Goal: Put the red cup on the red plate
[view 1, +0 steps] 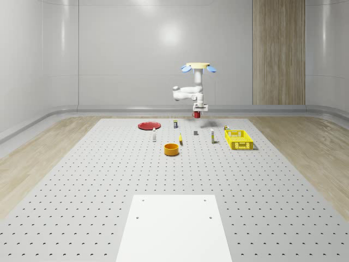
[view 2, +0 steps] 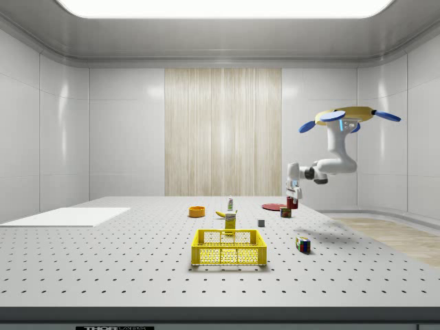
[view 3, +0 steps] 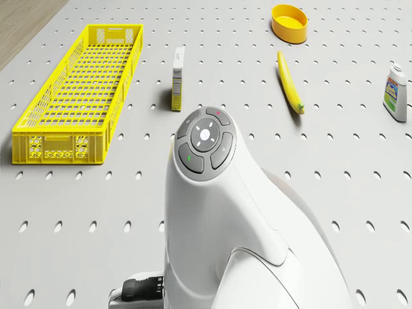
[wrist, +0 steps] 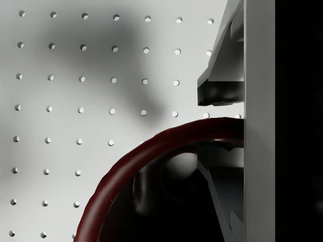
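While the drone [view 1: 198,67] is hovering above the perforated table [view 1: 82,185], its gripper [wrist: 222,123] is pinching the dark red cup's [view 1: 197,114] rim, one finger inside. It is holding the cup high, probably for carrying it to the flat red plate [view 1: 148,125].

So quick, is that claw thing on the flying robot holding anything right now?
Tool: closed on the red cup, one finger inside the rim, one outside, cup lifted above the table.
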You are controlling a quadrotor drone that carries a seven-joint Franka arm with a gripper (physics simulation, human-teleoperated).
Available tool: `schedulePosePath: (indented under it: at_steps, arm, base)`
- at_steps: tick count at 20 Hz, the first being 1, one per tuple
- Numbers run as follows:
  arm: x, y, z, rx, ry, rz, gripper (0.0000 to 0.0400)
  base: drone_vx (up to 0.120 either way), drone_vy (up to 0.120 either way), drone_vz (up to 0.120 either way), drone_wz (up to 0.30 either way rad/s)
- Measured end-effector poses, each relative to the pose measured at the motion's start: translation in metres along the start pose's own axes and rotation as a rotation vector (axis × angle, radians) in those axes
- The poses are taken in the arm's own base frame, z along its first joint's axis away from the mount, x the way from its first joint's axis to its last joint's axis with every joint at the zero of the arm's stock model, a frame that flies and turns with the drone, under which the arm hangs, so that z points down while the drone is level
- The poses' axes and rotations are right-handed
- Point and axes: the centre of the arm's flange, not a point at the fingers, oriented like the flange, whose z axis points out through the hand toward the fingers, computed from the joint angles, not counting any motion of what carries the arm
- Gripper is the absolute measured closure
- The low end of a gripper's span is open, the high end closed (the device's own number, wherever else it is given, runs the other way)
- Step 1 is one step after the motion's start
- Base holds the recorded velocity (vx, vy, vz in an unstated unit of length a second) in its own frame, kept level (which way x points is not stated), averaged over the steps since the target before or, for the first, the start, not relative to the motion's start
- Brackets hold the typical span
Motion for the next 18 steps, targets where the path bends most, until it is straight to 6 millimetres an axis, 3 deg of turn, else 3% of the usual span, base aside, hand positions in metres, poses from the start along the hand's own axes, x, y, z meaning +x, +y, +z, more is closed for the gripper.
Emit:
schedulePosePath:
  at_steps: [4, 6, 18]
  arm:
    - [0.0000, 0.0000, -0.0002, 0.000, 0.000, -0.004, 0.0299]
    - [0.0000, 0.0000, -0.0002, 0.000, 0.000, -0.005, 0.0299]
    - [0.0000, 0.0000, -0.0003, 0.000, 0.000, -0.007, 0.0299]
  base:
    - [0.000, -0.120, 0.000, 0.000]
    - [0.000, -0.120, 0.120, 0.000]
    - [0.000, -0.120, 0.000, 0.000]
